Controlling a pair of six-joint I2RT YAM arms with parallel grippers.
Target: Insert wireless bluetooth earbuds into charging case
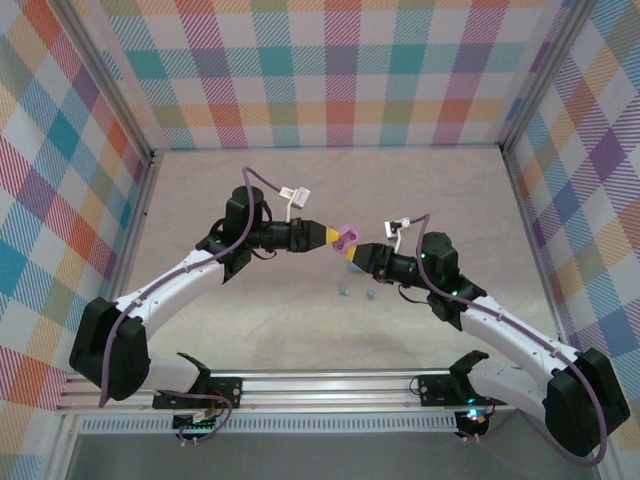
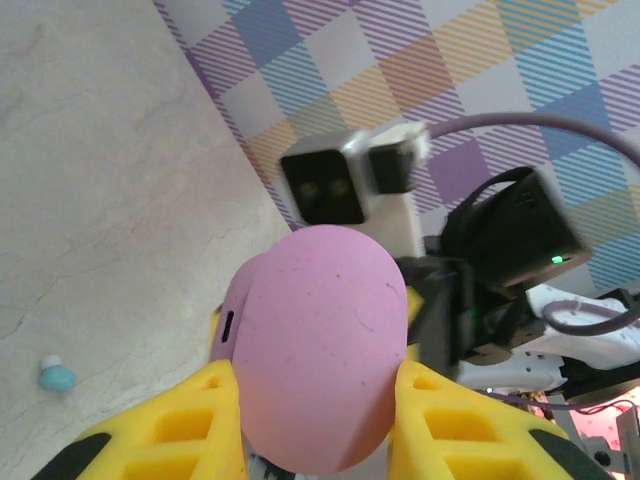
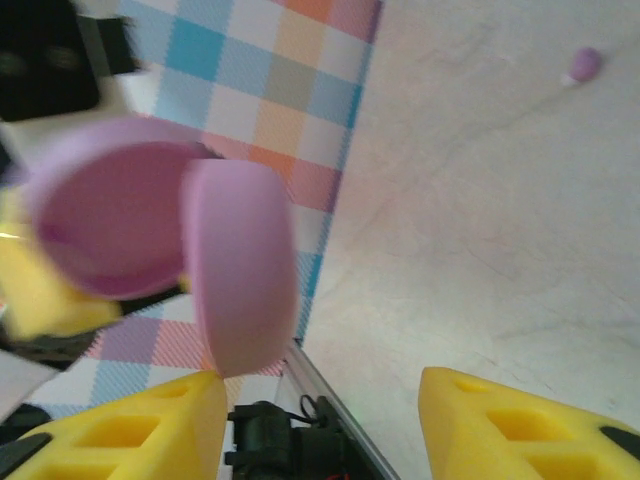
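My left gripper (image 1: 333,234) clamps the open pink case (image 1: 346,238) above the beige table (image 1: 300,180). My right gripper (image 1: 358,252) is spread and empty, just beside it. Plaid walls (image 1: 340,70) around. Blue earbud (image 2: 57,376) loose on the table.

The case (image 2: 320,345) is lilac-pink, fingers (image 2: 180,420) beside it yellow, walls (image 1: 340,70) behind it pastel plaid, table (image 1: 300,190) under it marbled beige, one earbud (image 2: 57,376) there light blue.

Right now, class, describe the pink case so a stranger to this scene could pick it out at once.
Find the pale table between the plaid walls and look above its middle. The pink case sits in the left gripper, its lid open. Unlike the tiny blue earbuds on the table nearby, it is oval, much bigger and held up.
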